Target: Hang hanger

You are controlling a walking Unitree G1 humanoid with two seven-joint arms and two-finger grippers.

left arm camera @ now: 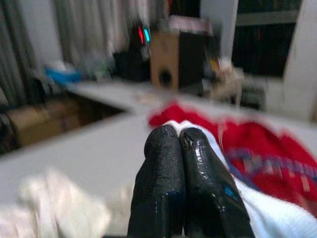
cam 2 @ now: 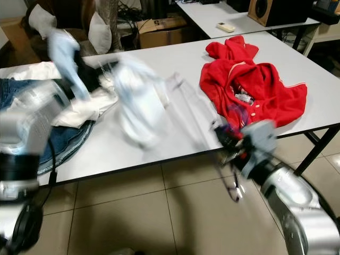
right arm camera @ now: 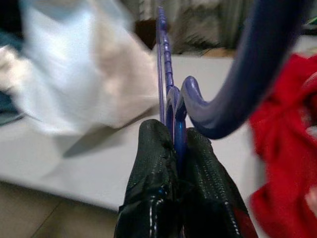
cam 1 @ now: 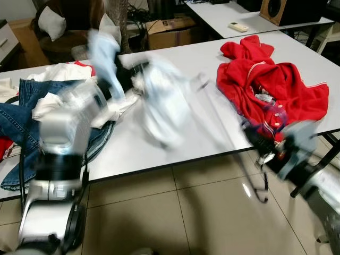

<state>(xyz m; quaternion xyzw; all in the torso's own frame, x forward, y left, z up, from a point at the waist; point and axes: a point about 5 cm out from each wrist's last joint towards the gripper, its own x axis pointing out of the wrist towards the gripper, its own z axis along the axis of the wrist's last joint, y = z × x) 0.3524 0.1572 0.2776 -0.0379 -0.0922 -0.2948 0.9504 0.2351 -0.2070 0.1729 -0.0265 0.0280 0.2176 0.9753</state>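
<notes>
Right now the purple hanger (right arm camera: 171, 106) sits clamped between the right gripper's (right arm camera: 177, 136) fingers, over the tabletop (cam 1: 202, 133) edge; left gripper (left arm camera: 178, 136) fingers pinch white cloth (cam 1: 162, 103).

A crumpled red fleece jacket (cam 1: 271, 85) lies on the white rectangular surface (cam 1: 196, 133), well apart from blue denim jeans (cam 1: 21, 111); brown cardboard box (cam 1: 170, 32) stands behind.

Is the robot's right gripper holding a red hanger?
No, the right gripper is shut on a blue-purple hanger; the red thing nearby is a jacket lying on the table.
</notes>
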